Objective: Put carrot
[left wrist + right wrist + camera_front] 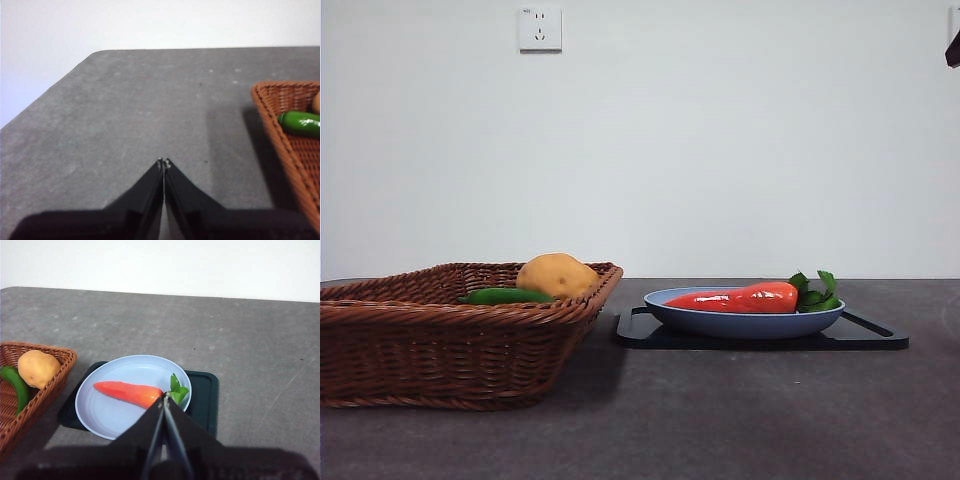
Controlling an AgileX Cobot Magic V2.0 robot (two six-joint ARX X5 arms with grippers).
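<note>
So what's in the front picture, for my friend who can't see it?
A shiny red-orange carrot lies on a blue plate atop a black tray. Beside it, a brown wicker basket holds a tan potato and a green vegetable.

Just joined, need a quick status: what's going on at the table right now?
Nothing is being held. The carrot lies in the blue plate on a dark tray. The right gripper hangs above the plate with its jaws shut and empty. The left gripper waits, also shut, over bare table beside the basket, which holds a potato and a green vegetable.
</note>
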